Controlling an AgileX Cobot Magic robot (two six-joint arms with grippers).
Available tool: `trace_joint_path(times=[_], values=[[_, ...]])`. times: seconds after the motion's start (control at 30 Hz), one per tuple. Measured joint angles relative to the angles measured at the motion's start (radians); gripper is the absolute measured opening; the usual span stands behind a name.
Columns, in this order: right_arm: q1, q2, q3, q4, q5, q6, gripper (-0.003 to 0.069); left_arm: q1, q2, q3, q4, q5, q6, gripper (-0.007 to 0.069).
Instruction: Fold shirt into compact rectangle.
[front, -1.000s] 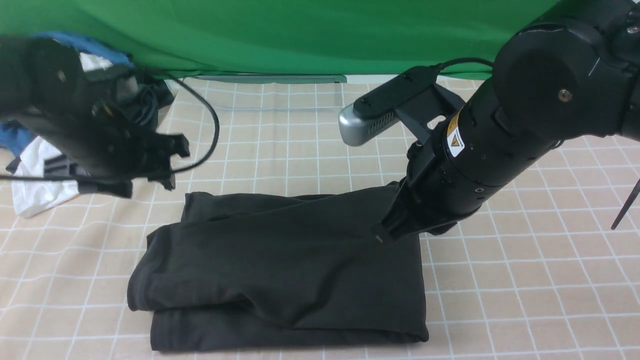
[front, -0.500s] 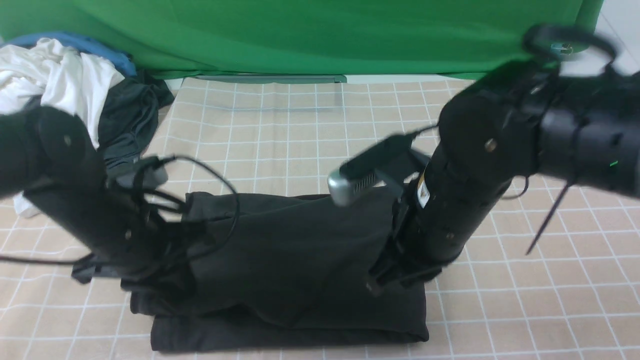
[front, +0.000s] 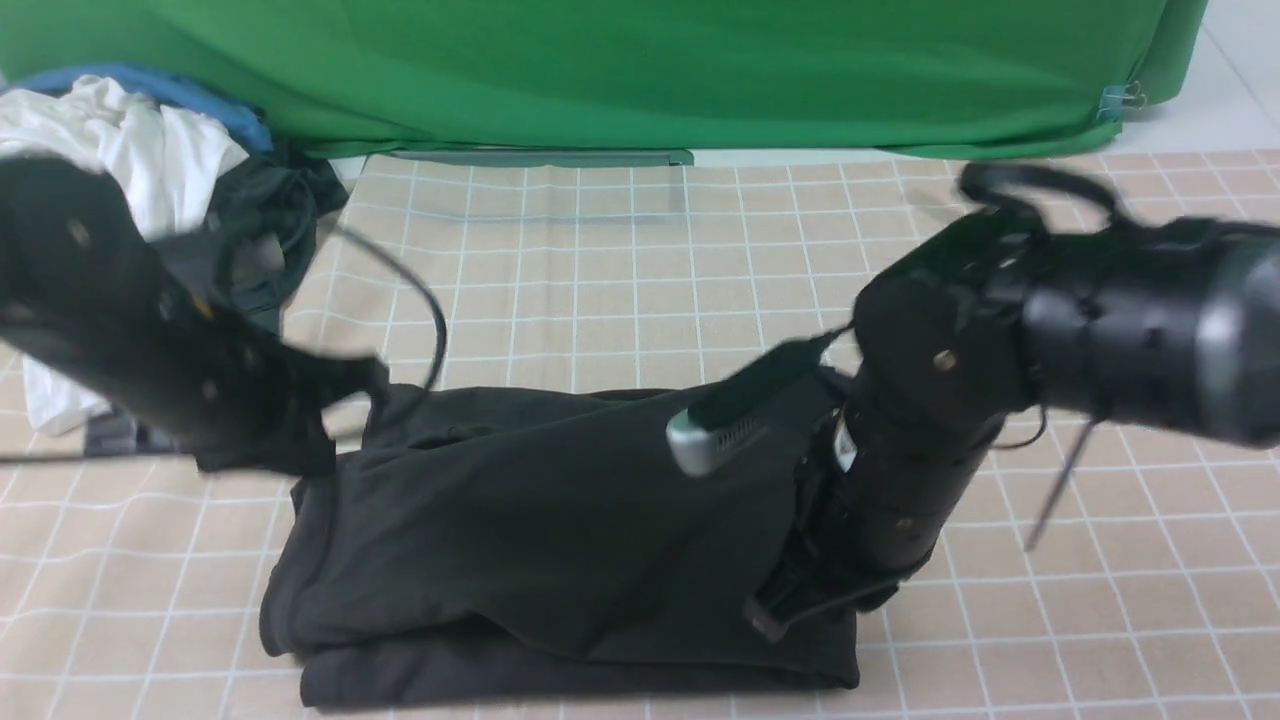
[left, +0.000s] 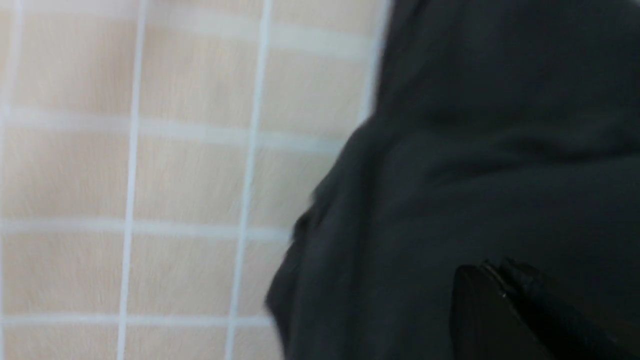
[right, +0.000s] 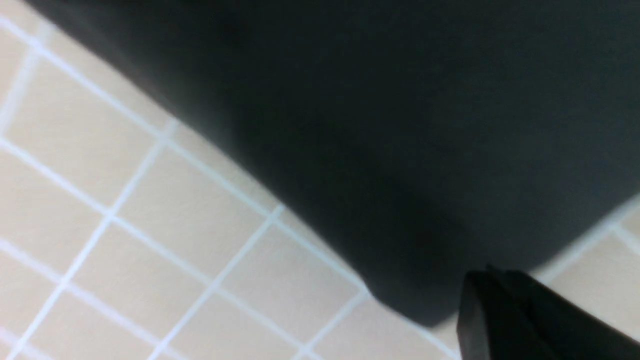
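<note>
The black shirt (front: 560, 530) lies folded in layers in the middle of the checked cloth. My left gripper (front: 290, 455), blurred, hangs at the shirt's far left corner. In the left wrist view its fingers (left: 475, 310) press together over the shirt (left: 475, 150) near its edge, and no cloth shows between them. My right gripper (front: 765, 615) points down at the shirt's near right corner. Seen from the right wrist, that gripper (right: 487, 280) is shut, its tips right beside the corner of the shirt (right: 375, 125) lying flat.
A heap of clothes lies at the far left: a white shirt (front: 130, 160), a dark garment (front: 270, 220) and blue cloth (front: 150, 85). A green backdrop (front: 600, 70) closes off the far side. Beige checked tablecloth (front: 600, 260) surrounds the shirt.
The left arm dipped to the shirt's left edge, its jaws closed, and it drew back up. The right gripper sank toward the near right corner.
</note>
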Motion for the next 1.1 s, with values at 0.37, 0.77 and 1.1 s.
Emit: trace_joint_path(times=[0.37, 0.77, 1.1], values=[[0.000, -0.585, -0.009, -0.176, 0.034, -0.002, 0.0025, 0.000, -0.128, -0.192, -0.011, 0.029, 0.000, 0.0017], [0.000, -1.125, 0.297, -0.198, -0.182, -0.007, 0.0025, 0.000, -0.122, -0.192, -0.017, 0.038, 0.000, 0.0018], [0.000, -1.291, 0.693, -0.209, -0.721, -0.007, 0.0025, 0.000, -0.122, -0.192, -0.018, 0.038, 0.037, 0.0018]])
